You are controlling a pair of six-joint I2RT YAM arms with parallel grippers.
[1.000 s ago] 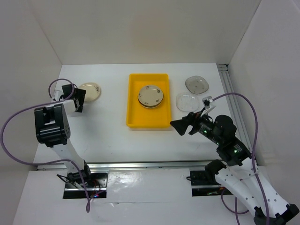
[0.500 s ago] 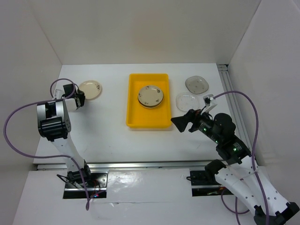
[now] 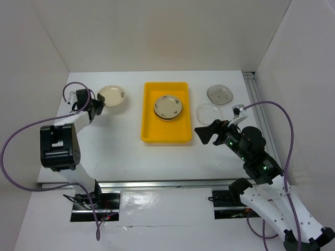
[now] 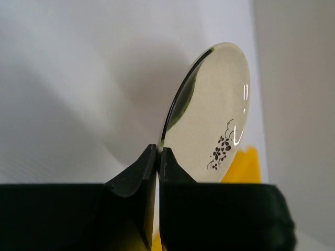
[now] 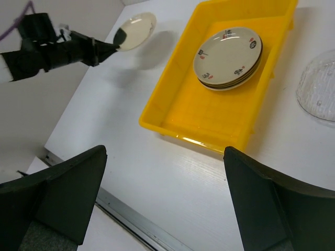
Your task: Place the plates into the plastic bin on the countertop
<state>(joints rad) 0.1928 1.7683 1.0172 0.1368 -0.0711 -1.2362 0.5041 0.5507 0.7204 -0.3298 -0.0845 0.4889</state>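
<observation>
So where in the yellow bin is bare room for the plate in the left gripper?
The near half of the yellow bin is bare, between its near rim and the stack of plates. The far half is crowded by that stack. The countertop left of the bin, up to the left gripper and its cream plate, is free too.

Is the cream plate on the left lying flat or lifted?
Lifted and tilted: the left gripper pinches the cream plate by its rim.
</observation>
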